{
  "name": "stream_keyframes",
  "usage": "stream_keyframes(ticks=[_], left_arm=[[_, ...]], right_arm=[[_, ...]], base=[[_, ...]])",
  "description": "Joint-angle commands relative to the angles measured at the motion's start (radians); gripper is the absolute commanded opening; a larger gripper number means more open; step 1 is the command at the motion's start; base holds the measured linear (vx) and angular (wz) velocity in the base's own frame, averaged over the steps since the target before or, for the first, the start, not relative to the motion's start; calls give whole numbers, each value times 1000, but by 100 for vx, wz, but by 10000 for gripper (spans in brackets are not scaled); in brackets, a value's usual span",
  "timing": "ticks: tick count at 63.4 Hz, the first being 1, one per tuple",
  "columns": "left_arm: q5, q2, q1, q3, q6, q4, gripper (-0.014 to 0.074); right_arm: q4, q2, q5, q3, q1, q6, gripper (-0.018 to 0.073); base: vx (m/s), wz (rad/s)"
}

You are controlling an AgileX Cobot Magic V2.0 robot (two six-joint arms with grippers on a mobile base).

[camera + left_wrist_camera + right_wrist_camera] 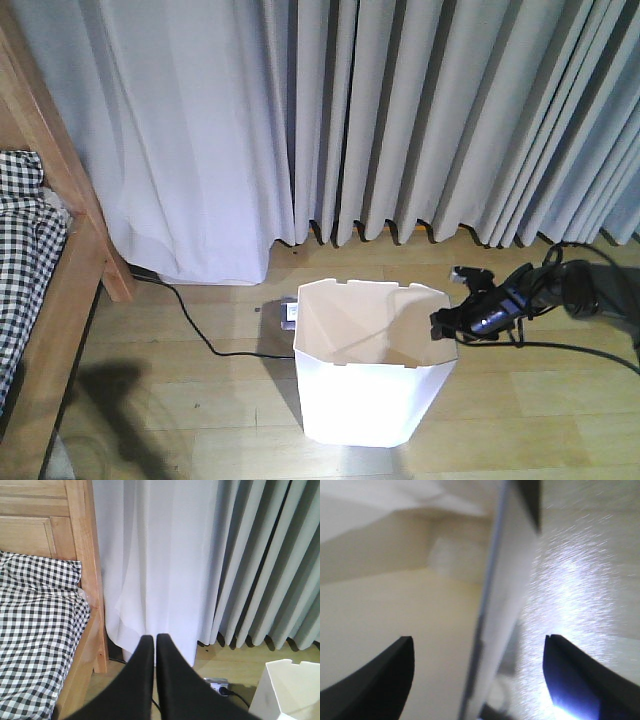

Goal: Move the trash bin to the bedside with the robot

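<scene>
The white trash bin (370, 385) stands upright on the wooden floor in front of the curtains, to the right of the bed (45, 300). My right gripper (446, 327) is at the bin's right rim. In the right wrist view it (479, 645) is open, with the thin bin wall (495, 600) between its two fingers, one inside and one outside. My left gripper (154, 638) is shut on nothing, held in the air and pointing at the curtain beside the bed frame (85, 555). A corner of the bin (290, 690) shows at lower right there.
A power strip (288, 313) lies on the floor just behind the bin, with a black cord (190, 322) running left toward the bed leg. Grey curtains (400, 110) hang along the back. Checked bedding (35, 620) covers the bed.
</scene>
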Motion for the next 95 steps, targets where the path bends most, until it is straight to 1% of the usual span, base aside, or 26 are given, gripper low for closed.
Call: stream_keyframes(ticks=[1,6,10,18,30,44,55,68,79,84,95], left_arm=[[-66,-14,-3,3,-4,-2,-6],[-66,-14,-3,3,-4,-2,-6],[-66,-14,-3,3,-4,-2,-6],[-66,-14,-3,3,-4,-2,-6],[-66,-14,-3,3,-4,-2,-6],[-66,-14,-3,3,-4,-2,-6],[-66,-14,-3,3,-4,-2,-6],[-66,-14,-3,3,-4,-2,-6],[-66,-14,-3,3,-4,-2,-6],[-66,-14,-3,3,-4,-2,-6],[-66,-14,-3,3,-4,-2,-6]], right_arm=[[21,-144,-119,100,-1,-9,531],[45,-224,-212,228,0,-60,531],[65,-282,-244,308,-1,-117,531],[89,-420,-241,455,-1,-237,531],[147,-726,-244,677,-1,-328,531],[146,-1153,-236,863,-1,-327,531],[152,-1460,-191,967,-1,-317,531],[232,-1842,-183,1084,-1,-316,531],[349,-2137,-192,1203,-1,-316,531],[383,-2272,-193,1268,-1,-316,531],[388,-2549,-229,1423,-1,-317,531]], base=[[0,0],[0,0],[0,0],[0,0],[0,0],[0,0],[0,0],[0,0],[0,0],[0,0],[0,0]])
